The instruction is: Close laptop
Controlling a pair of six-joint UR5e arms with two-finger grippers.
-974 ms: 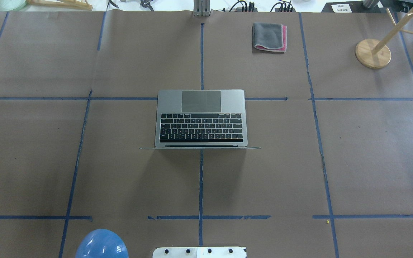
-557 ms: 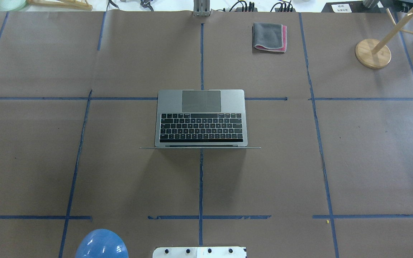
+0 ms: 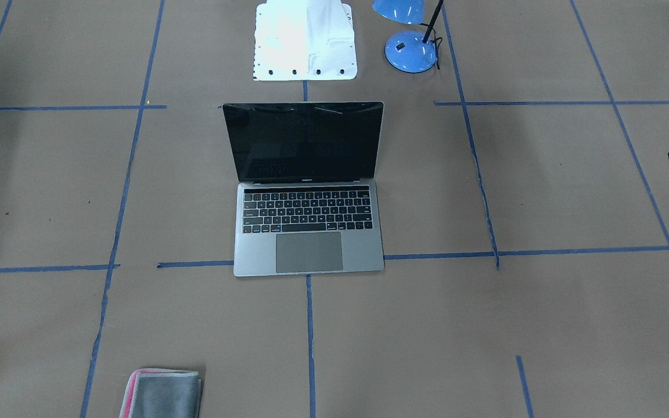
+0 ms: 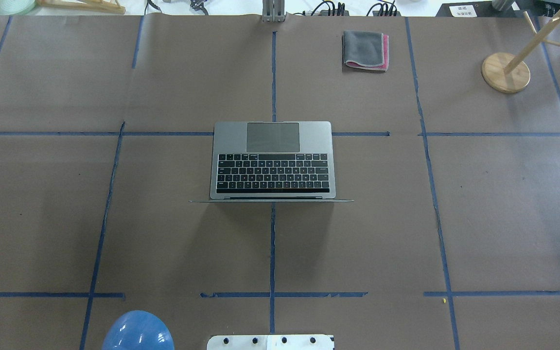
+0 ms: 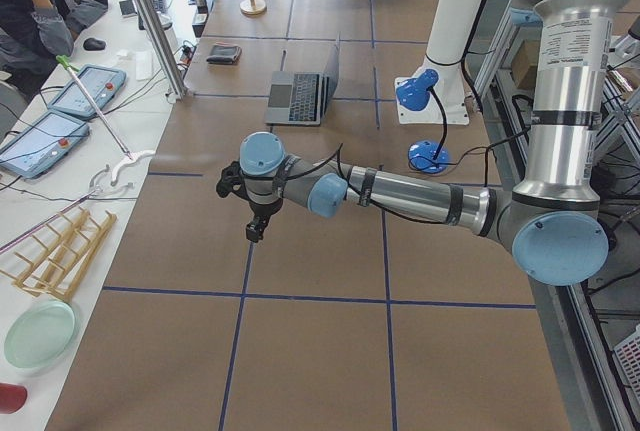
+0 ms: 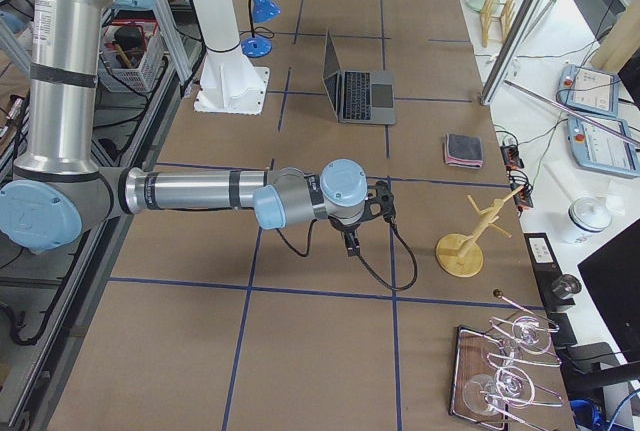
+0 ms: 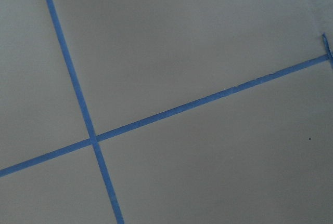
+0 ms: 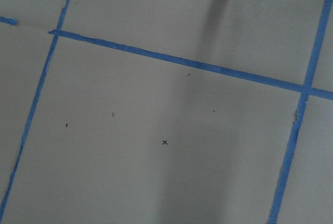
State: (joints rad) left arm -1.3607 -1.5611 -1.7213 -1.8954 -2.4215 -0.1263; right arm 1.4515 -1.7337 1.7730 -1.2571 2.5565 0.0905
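The laptop (image 4: 272, 163) stands open at the middle of the table (image 4: 503, 218), its long axis running across from the robot's left to its right. The hinge edge lies nearest the robot and the trackpad edge farthest, so the black screen (roughly upright) faces the operators' side. The left gripper (image 5: 257, 229) and right gripper (image 6: 350, 243) hang over bare paper, well apart from it, seemingly carrying nothing. I cannot tell how far their fingers are parted.
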